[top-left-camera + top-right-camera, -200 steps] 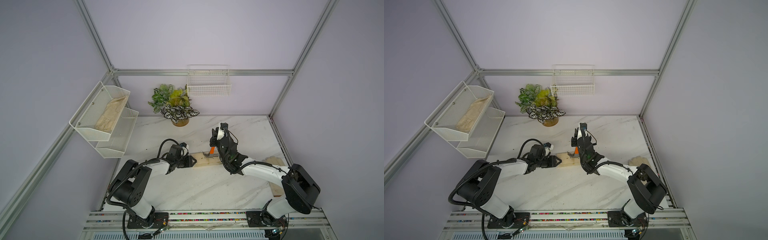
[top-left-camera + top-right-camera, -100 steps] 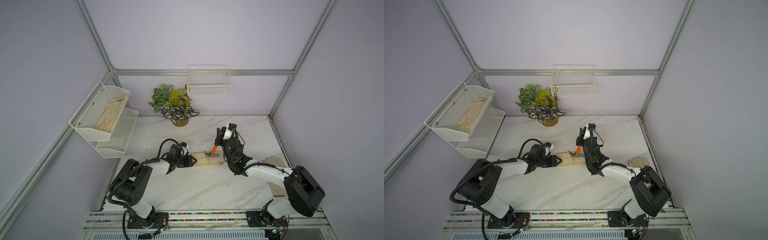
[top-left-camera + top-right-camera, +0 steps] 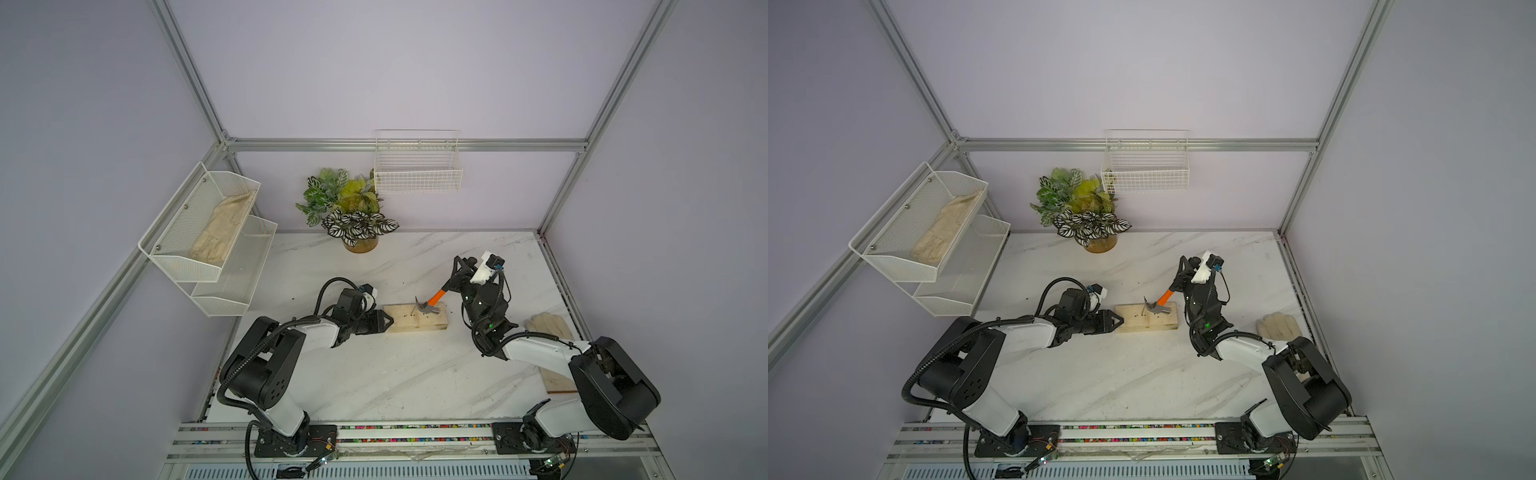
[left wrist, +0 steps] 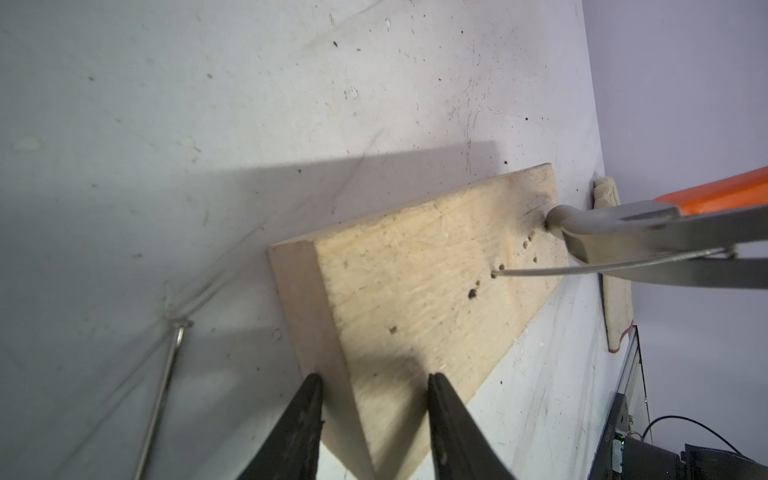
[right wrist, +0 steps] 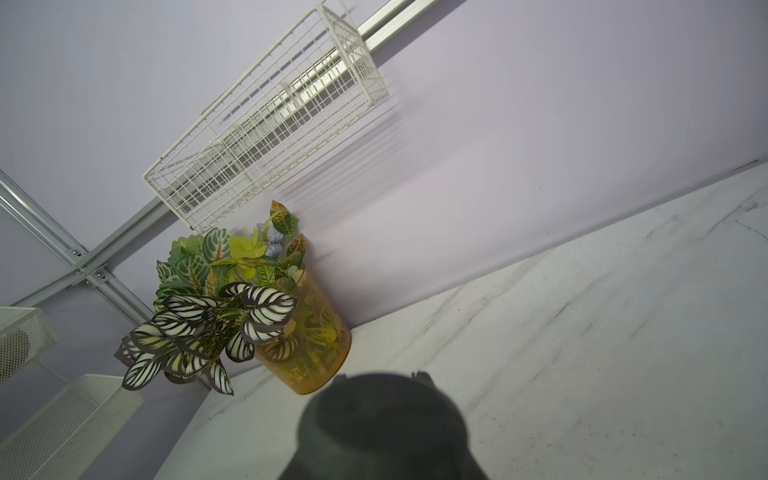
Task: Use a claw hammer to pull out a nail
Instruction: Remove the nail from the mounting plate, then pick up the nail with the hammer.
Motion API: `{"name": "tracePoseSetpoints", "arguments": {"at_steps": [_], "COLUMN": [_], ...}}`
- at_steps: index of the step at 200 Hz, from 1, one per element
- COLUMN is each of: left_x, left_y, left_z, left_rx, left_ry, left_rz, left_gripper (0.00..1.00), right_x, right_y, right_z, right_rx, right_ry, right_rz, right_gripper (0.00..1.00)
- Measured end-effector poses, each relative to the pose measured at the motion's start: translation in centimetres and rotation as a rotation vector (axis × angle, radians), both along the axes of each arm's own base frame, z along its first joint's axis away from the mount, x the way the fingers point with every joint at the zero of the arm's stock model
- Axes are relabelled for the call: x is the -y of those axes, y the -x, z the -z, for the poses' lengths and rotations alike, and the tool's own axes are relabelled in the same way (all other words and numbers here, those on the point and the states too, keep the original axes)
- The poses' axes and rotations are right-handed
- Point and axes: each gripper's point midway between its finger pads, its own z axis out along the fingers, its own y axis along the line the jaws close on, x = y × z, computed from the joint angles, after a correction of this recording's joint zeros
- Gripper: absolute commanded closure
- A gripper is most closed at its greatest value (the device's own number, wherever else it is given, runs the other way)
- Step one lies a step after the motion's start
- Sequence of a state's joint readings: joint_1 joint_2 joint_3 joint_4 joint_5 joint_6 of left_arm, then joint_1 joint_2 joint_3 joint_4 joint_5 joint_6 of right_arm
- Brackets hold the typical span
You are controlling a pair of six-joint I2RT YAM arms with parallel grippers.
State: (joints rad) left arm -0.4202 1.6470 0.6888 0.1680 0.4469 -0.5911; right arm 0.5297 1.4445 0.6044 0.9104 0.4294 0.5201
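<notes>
Left arm (image 3: 307,332) lies low and outstretched, left gripper (image 3: 384,322) slanted downward, its jaws part-spread and clamped on the end of the wooden block (image 3: 419,322). Right arm (image 3: 536,351) is bent upward at the elbow. Right gripper (image 3: 452,284) is raised and closed on the handle of the claw hammer (image 3: 435,297).

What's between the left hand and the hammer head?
Left wrist view: only the wooden block top, bare but hole-pocked, then the nail running into the hammer claw.

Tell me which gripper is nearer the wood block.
Left. The left gripper straddles one end of the wood block; the right gripper holds the claw hammer by its handle, raised beyond the opposite end.
</notes>
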Motion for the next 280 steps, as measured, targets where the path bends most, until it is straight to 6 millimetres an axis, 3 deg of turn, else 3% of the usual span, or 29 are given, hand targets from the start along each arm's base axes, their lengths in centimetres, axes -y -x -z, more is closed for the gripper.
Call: {"name": "tracePoseSetpoints", "arguments": {"at_steps": [95, 131, 158, 184, 236, 280], "left_x": [0.1, 0.0, -0.1, 0.3, 2.6, 3.5], "left_y": [-0.1, -0.2, -0.2, -0.5, -0.7, 0.7], "left_z": [0.0, -0.2, -0.6, -2.2, -9.8, -10.4], "left_rx": [0.005, 0.002, -0.006, 0.035, 0.3, 0.37], "left_ry": [0.005, 0.019, 0.057, 0.107, 0.273, 0.28], "left_rz": [0.001, 0.006, 0.018, 0.046, 0.194, 0.281], "left_gripper": [0.6, 0.59, 0.54, 0.53, 0.53, 0.53], "right_x": [4.5, 4.7, 3.7, 2.3, 0.3, -0.8], "right_y": [0.7, 0.6, -0.3, -1.8, -3.8, -3.6], "right_z": [1.9, 1.9, 1.1, -0.5, -5.7, -5.2], "right_rx": [-0.019, -0.02, -0.044, -0.076, -0.07, -0.14], "right_ry": [-0.184, -0.198, -0.16, -0.083, -0.018, 0.034], "right_rz": [0.069, 0.064, 0.037, -0.001, -0.059, -0.123], "right_gripper": [1.0, 1.0, 1.0, 1.0, 1.0, 1.0]}}
